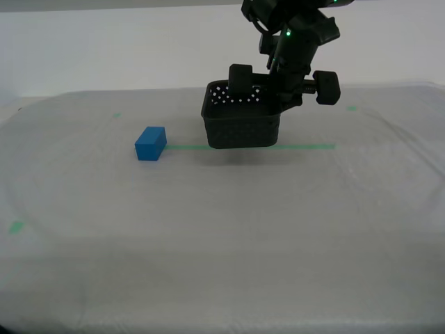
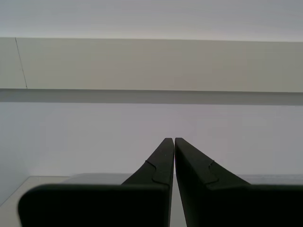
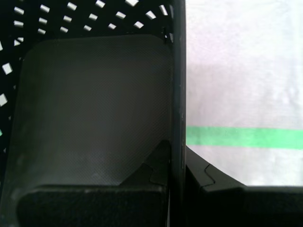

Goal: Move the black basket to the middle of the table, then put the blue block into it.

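My first gripper (image 3: 176, 172) is clamping the black basket (image 1: 242, 124) by its wall, apparently just above the desk (image 1: 222, 229); my second gripper (image 2: 174, 141) is pressed together, holding nothing. The blue block (image 1: 150, 143) is lying nearby.

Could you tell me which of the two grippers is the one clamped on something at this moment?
My first gripper: its fingers pinch the black basket's wall. My second gripper is closed on nothing, facing a bare wall.

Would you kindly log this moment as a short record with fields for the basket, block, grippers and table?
black basket: empty, wall clamped by my first gripper, over the green tape line
blue block: on the table, apart from the basket, toward the exterior view's left
second gripper: shut, holding nothing, facing a wall
block in basket: not yet
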Motion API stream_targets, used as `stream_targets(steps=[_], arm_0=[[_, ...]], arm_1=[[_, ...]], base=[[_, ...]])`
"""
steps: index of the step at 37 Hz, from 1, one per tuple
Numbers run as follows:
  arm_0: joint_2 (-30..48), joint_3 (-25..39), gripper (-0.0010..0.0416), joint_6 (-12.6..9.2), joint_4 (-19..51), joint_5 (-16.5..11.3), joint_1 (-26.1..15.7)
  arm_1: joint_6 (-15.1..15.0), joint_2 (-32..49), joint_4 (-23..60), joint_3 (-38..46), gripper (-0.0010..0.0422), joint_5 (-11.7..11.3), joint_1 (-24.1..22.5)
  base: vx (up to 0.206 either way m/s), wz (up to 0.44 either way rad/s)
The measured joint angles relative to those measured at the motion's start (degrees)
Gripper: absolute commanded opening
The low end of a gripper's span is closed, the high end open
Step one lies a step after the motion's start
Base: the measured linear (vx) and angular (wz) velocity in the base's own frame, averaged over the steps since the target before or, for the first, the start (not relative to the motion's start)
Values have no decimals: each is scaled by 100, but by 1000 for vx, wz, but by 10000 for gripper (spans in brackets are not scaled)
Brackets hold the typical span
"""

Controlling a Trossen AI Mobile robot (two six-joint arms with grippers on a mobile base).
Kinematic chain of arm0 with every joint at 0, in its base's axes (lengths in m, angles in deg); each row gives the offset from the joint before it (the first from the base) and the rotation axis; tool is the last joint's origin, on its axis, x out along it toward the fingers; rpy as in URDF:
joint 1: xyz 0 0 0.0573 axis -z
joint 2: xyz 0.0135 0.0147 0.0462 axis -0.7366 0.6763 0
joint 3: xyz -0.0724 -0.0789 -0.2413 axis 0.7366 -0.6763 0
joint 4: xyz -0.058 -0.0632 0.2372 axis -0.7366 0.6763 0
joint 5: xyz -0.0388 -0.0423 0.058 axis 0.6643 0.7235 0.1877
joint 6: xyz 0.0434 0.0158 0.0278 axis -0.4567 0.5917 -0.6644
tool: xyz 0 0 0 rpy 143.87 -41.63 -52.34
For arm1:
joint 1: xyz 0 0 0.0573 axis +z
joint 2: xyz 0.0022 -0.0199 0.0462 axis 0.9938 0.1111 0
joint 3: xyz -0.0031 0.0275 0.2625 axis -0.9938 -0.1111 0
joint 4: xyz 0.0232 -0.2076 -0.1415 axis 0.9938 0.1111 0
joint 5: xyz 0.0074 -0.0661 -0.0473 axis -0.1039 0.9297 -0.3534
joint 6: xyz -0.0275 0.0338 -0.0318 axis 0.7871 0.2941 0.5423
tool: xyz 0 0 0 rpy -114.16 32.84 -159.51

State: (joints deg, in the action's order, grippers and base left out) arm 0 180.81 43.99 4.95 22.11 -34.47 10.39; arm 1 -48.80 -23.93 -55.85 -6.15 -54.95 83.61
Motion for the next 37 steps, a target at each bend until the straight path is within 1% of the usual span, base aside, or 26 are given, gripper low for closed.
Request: stream_targets(steps=[4, 9, 18, 33, 37], arm_0=[[168, 186, 0, 4, 15, 0, 4], [291, 267, 0, 7, 11, 0, 4], [555, 264, 0, 17, -59, -7, 31], [872, 251, 0, 146, -396, -4, 37], [970, 249, 0, 149, -428, -61, 37]], arm_1=[[0, 0, 2, 0, 0, 0, 0], [0, 0, 4, 0, 0, 0, 0], [0, 0, 15, 0, 0, 2, 0], [0, 0, 20, 0, 0, 0, 0], [0, 0, 22, 0, 0, 0, 0]], base=[[0, 0], [0, 0], [0, 0], [0, 0], [0, 0]])
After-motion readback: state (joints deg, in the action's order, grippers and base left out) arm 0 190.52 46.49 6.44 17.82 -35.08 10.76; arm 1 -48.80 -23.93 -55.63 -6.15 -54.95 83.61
